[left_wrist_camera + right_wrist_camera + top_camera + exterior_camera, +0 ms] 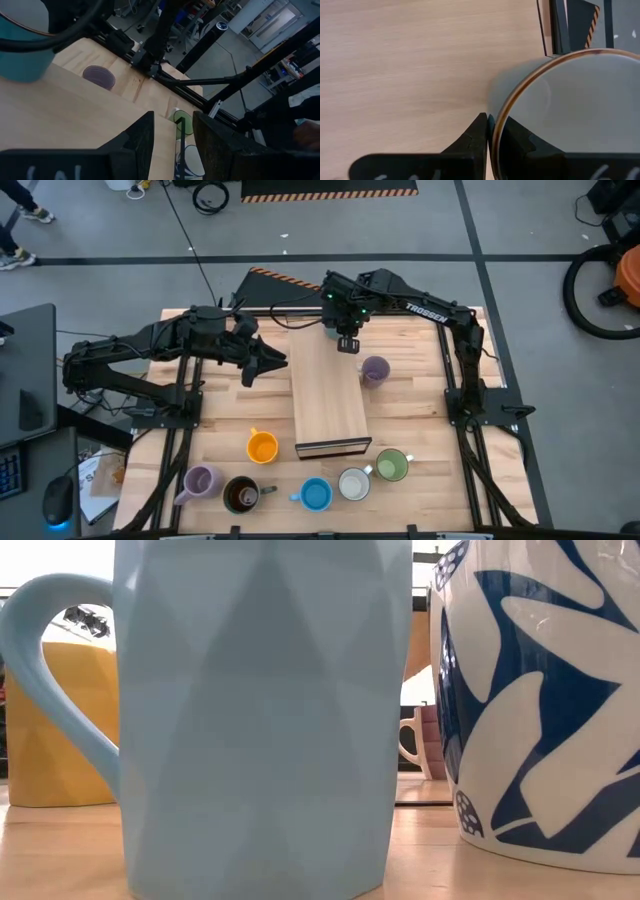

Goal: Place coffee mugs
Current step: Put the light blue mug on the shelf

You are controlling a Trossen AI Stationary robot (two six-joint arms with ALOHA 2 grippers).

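My right gripper (347, 343) hangs over the far end of the long pale wooden board (328, 395), shut on a pale mug with a brown rim (570, 100). My left gripper (278, 363) is open and holds nothing, just left of the board. One lavender mug (375, 370) stands upright right of the board. Along the near edge stand the orange (262, 447), second lavender (200, 481), dark brown (241, 494), blue (316, 494), white patterned (354, 483) and green (391, 466) mugs. My right gripper pinches the pale mug's wall at its rim (507, 107), one finger (517, 137) inside the cup and one finger (477, 132) outside. It comes from above, pointing down. The mug is upright over the board; whether its base touches the board, I cannot tell.
The board lies lengthwise in the middle of the table (220, 415), its dark near end (333, 447) close to the row of mugs. Bare wood shows left of the board and at the right side. In the low view the blue mug (260, 710) and the white patterned mug (540, 700) fill the foreground.
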